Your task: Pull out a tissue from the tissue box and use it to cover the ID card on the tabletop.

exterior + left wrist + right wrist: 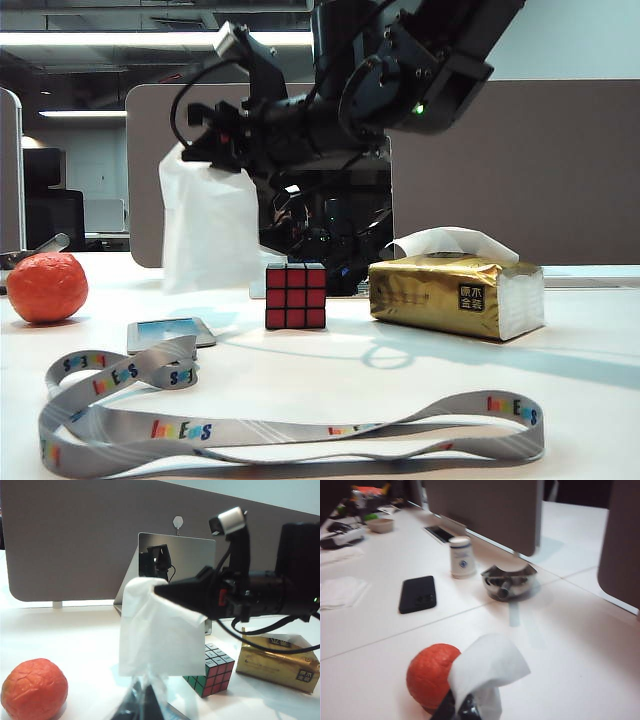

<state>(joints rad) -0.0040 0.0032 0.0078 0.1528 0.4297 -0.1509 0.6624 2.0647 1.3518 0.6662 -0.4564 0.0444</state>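
The right gripper [190,150] — clamped on the tissue [208,230] — hangs above the ID card [170,332]; the left gripper [142,700] — unreadable.

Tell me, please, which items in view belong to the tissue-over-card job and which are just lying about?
Job: tissue held by the shut right gripper; tissue box; ID card.
Lying about: puzzle cube, orange ball, lanyard, black phone. Left gripper: idle.
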